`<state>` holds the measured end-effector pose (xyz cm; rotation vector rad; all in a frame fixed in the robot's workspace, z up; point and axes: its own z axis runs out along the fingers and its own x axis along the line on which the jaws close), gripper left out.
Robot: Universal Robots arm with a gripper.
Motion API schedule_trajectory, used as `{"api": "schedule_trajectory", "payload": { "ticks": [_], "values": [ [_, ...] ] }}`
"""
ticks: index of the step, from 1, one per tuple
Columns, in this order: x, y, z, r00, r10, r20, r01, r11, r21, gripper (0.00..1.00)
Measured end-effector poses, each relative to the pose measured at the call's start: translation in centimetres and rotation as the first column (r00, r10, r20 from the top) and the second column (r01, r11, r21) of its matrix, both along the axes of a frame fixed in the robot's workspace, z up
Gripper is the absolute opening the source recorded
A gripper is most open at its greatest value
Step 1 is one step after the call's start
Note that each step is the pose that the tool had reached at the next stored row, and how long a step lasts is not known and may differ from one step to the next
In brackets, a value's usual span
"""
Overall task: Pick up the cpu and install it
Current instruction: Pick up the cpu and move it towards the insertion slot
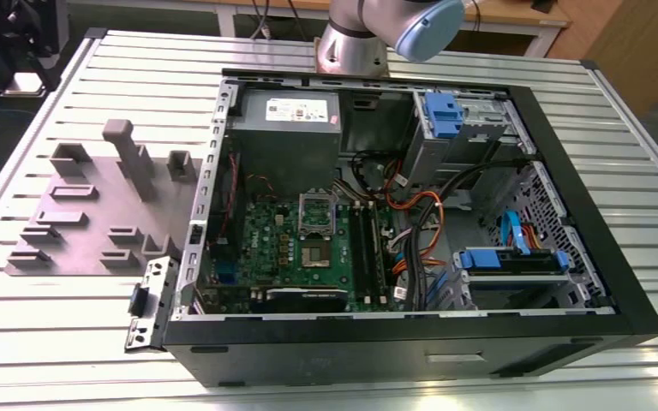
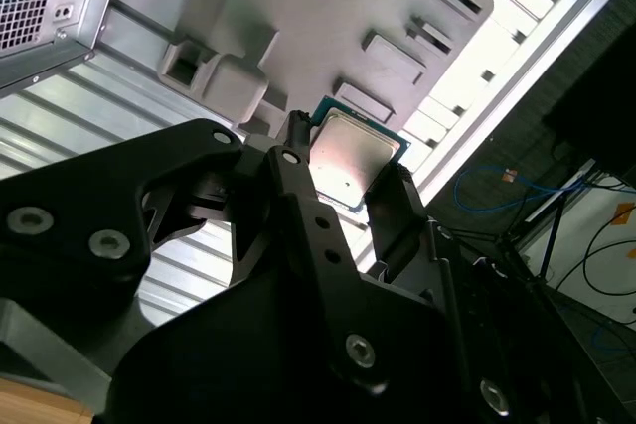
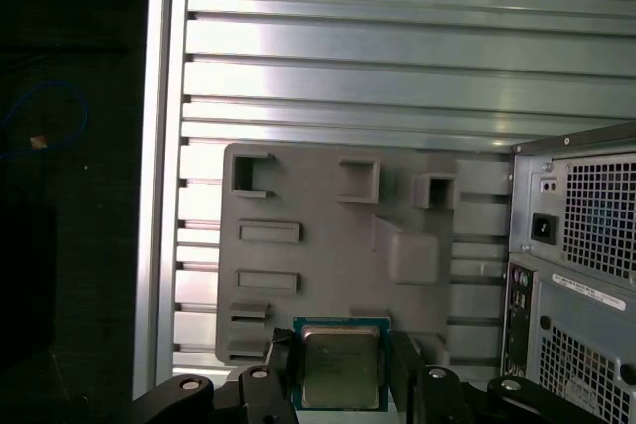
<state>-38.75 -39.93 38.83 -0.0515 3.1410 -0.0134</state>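
Gripping the cpu by two opposite edges, the gripper has its black fingers closed against the chip in both wrist views; the dull metal top of the cpu faces the cameras, with a thin green rim around it; the gripper presses one finger on each side of the chip; the cpu sits in front of the near edge of the grey fixture plate, and contact between chip and plate cannot be judged.

In the exterior view, the open computer case lies on its side on the slotted aluminium table; the fixture plate rests on the table at 9 o'clock from the case, just beside it; the arm stands at 12 o'clock from the case; inside the case, the green motherboard occupies the 8 o'clock region, with the silvery socket frame near its 12 o'clock edge; the grey power supply sits at 12 o'clock from the motherboard; blue drive brackets lie at 3 o'clock from it.
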Motion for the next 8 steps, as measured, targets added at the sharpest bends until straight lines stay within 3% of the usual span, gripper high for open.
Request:
{"api": "schedule_trajectory", "payload": {
  "ticks": [8],
  "values": [
    [0.20,0.00,0.00,1.0000,0.000,0.0000,0.000,1.0000,0.0000,0.47]
  ]
}}
